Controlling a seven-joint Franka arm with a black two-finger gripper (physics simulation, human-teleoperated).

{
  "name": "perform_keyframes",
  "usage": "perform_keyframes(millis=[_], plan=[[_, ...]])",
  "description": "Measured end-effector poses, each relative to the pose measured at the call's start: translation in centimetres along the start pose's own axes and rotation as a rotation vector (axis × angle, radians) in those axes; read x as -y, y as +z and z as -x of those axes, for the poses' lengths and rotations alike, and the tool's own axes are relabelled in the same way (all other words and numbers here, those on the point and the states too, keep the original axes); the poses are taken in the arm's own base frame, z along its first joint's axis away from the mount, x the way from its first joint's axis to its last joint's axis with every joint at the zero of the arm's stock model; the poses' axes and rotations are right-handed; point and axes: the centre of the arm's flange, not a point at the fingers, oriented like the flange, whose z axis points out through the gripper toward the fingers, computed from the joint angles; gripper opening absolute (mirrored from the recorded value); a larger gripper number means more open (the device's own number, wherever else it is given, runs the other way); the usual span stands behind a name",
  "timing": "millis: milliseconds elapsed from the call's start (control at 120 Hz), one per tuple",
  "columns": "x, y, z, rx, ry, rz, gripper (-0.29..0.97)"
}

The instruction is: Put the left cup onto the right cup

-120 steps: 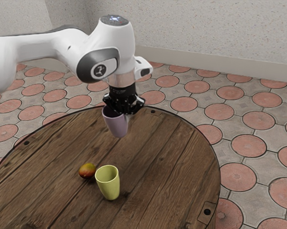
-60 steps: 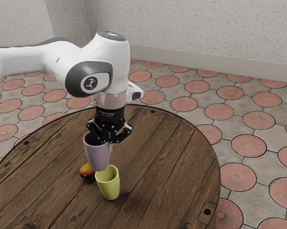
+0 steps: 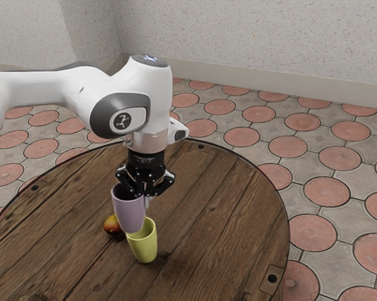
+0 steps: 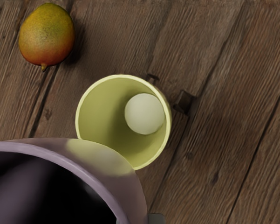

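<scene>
Purple cup held off-centre over the green cup, toward the left, the mango's side.

Exterior view: the purple cup is clamped at its rim by the fingers and tilted, its base at the green cup's rim, just beside the mango. Wrist view: the green cup's mouth is only partly covered by the purple cup. If it is released like this, the purple cup is likely to be tipped off, or the green cup knocked over.

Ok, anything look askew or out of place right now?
Yes: the purple cup, held by its rim in the tool, hangs slightly tilted and off-centre over the yellow-green cup. Nothing spilled; the mango lies beside it.
</scene>
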Motion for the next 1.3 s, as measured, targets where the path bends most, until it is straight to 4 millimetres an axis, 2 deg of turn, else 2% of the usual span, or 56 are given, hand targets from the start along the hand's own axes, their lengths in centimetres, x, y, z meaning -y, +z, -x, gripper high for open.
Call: perform_keyframes(millis=[242,667,983,1242,1300], plan=[[0.4,0.2,-1.9,-0.043,-0.017,-0.003,-0.10],[-0.9,4.1,-4.2,-0.019,-0.025,0.004,-0.10],[-1.5,5.1,-3.8,-0.021,-0.025,0.010,-0.11],[-1.2,5.6,-3.4,-0.018,-0.047,0.008,-0.10],[-1.2,5.7,-3.4,-0.017,-0.051,0.010,-0.01]])
